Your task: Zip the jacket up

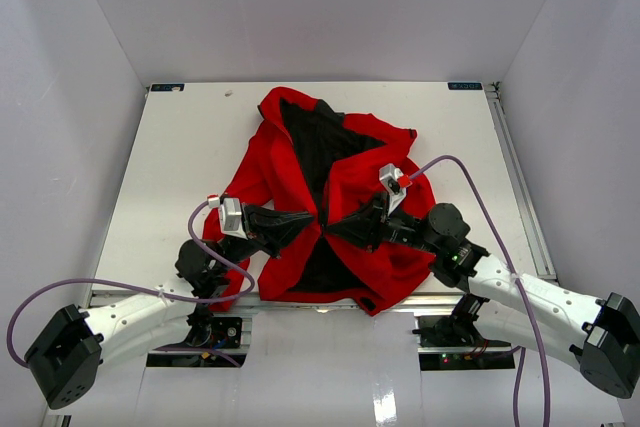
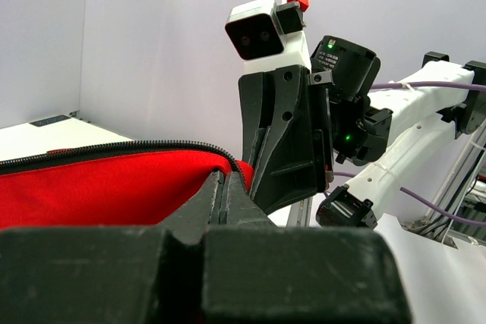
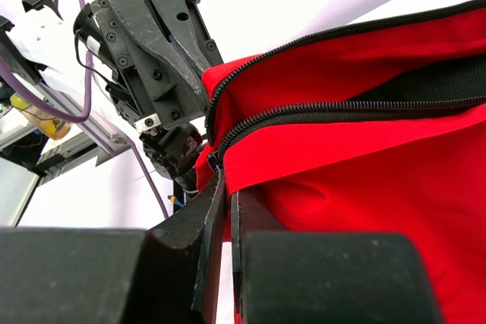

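The red jacket (image 1: pixel 352 185) lies crumpled on the white table (image 1: pixel 180 147), its front spread open on the black lining (image 1: pixel 318 142). My two grippers meet tip to tip at the low centre of the jacket. The left gripper (image 1: pixel 311 219) is shut on the jacket's (image 2: pixel 99 187) zipper edge, with the dark zipper teeth (image 2: pixel 114 147) running off left from its tips (image 2: pixel 223 177). The right gripper (image 1: pixel 338 224) is shut on the red hem (image 3: pixel 364 187) just under the point where the two zipper rows (image 3: pixel 319 110) join, its tips (image 3: pixel 225 174) touching the cloth.
Pale walls close in the table on three sides. A metal rail (image 1: pixel 517 182) runs along the right edge. Purple cables (image 1: pixel 470 187) loop over both arms. The jacket's hem (image 1: pixel 372 299) hangs at the table's near edge, between the arm bases.
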